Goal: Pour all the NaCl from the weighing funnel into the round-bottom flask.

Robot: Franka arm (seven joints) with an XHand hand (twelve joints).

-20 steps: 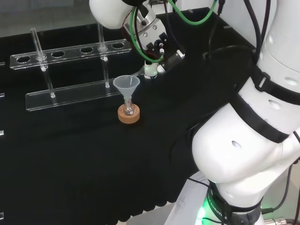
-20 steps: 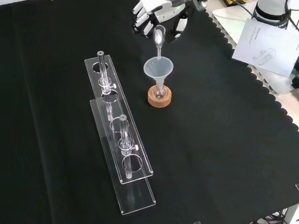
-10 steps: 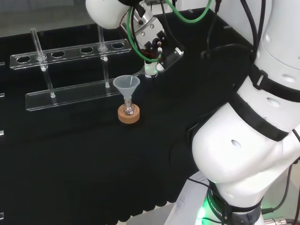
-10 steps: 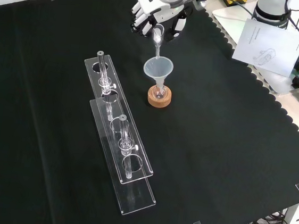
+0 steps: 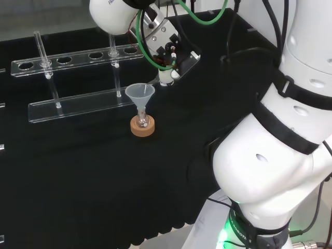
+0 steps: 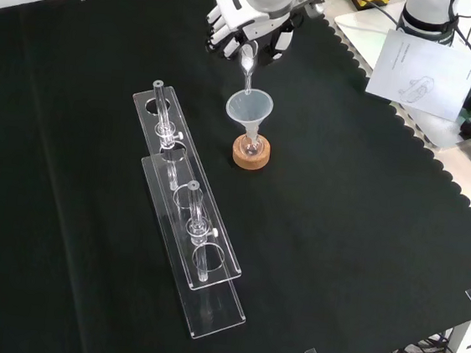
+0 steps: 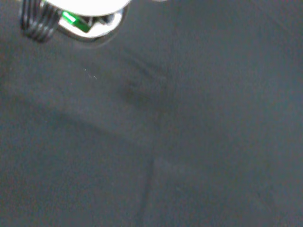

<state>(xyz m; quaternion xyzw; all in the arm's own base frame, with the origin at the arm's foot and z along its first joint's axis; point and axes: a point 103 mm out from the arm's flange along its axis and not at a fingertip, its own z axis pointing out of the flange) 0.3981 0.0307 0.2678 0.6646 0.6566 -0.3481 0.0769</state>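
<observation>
Black cloth (image 6: 338,238) covers the bench; the hand (image 6: 251,14) grips the weighing funnel (image 6: 248,60) above a flask (image 6: 251,147)

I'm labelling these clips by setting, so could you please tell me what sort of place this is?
Most likely a chemistry lab bench set up for robot trials: a clear test-tube rack, a funnel sitting in a small flask on a cork ring, all on black cloth.

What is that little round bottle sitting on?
The round-bottom flask sits on a brown cork ring on the black cloth. A clear funnel stands in its neck. The part of the ring beneath the flask is covered.
</observation>
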